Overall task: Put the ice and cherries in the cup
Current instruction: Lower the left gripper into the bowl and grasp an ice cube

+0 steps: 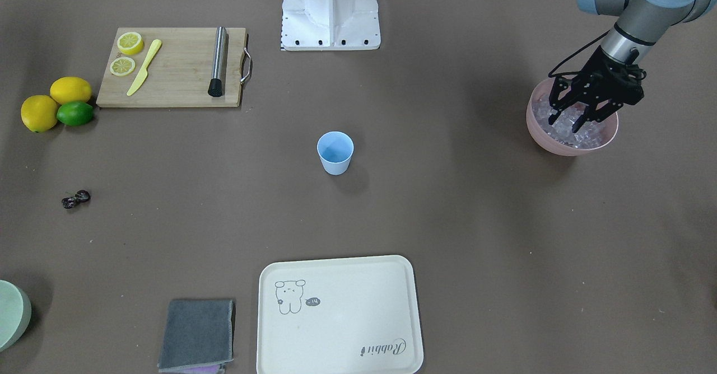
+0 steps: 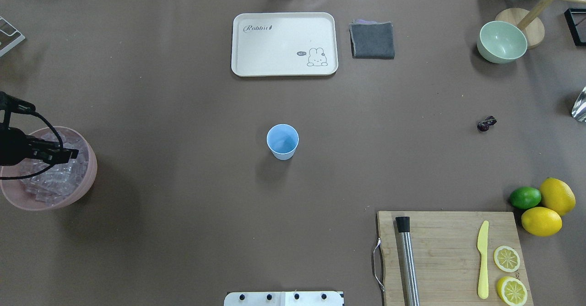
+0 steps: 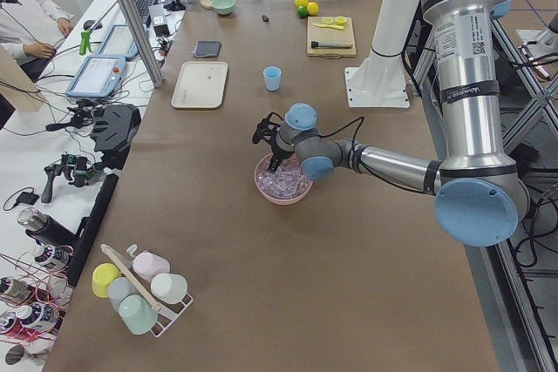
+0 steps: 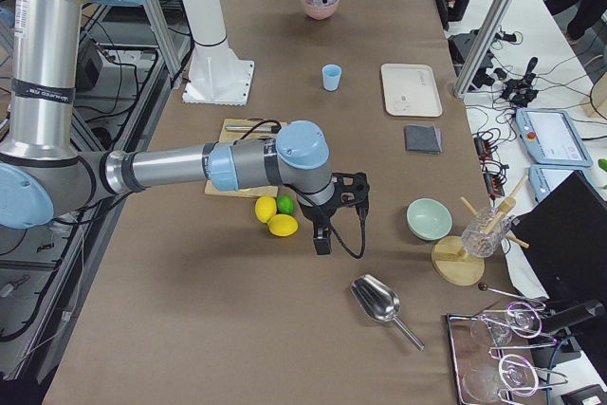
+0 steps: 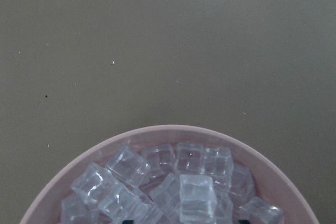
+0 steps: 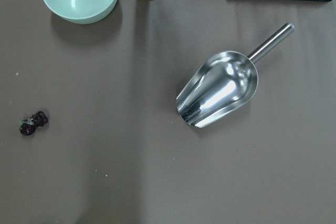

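The light-blue cup (image 1: 335, 151) stands upright at the table's middle, also in the overhead view (image 2: 282, 141). The ice (image 1: 589, 133) fills a pink bowl (image 1: 539, 138) at the robot's left end; the left wrist view shows the cubes (image 5: 195, 196) close up. My left gripper (image 1: 566, 123) is open, its fingertips down among the cubes. The cherries (image 1: 76, 199) lie on the table far from the cup, also in the right wrist view (image 6: 33, 123). My right gripper (image 4: 322, 234) hovers near the lemons; it is open.
A wooden board (image 1: 173, 69) holds lemon slices, a yellow knife and a metal muddler. Two lemons and a lime (image 1: 74, 113) lie beside it. A cream tray (image 1: 339, 315), grey cloth (image 1: 197, 335), green bowl (image 2: 501, 41) and metal scoop (image 6: 220, 90) are also on the table.
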Available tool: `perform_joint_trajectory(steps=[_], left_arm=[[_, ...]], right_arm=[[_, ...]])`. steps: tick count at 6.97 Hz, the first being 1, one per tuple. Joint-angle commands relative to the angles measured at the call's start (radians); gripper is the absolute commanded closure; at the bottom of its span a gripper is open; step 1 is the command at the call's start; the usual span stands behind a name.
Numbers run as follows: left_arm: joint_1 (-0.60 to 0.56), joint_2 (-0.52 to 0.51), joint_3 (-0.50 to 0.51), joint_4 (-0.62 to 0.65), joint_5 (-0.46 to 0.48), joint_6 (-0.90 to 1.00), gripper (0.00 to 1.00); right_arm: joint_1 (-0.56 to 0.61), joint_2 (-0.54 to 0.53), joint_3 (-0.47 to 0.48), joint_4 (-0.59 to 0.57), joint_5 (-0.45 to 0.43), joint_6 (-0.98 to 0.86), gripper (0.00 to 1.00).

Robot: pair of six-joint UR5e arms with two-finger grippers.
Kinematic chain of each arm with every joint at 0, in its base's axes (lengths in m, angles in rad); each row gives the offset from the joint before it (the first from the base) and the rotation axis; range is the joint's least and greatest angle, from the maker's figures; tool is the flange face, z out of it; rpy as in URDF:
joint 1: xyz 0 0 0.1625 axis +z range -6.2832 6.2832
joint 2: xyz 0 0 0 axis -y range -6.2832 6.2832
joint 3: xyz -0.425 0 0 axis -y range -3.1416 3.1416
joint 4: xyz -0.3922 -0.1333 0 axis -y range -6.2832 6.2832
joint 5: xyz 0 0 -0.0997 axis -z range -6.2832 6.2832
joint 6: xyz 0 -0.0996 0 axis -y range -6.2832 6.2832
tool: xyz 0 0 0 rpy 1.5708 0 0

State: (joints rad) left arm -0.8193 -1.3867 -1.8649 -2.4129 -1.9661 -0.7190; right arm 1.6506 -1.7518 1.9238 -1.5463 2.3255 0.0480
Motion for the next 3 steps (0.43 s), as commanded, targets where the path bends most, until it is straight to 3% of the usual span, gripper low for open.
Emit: perform_joint_trajectory(steps=[1,2,3], left_arm=[[-0.001,0.000,0.019,-0.003,0.000,0.067,0.42],[-0.001,-0.002,0.018,-0.003,-0.002,0.066,0.57],[-0.003,0.001,0.007,-0.003,-0.004,0.066,0.90]], right_arm=[[0.000,0.000,0.000,0.000,0.000,0.000,0.00],[0.000,0.000,0.000,0.000,0.000,0.000,0.00],[0.000,0.000,0.001,0.000,0.000,0.000,0.00]])
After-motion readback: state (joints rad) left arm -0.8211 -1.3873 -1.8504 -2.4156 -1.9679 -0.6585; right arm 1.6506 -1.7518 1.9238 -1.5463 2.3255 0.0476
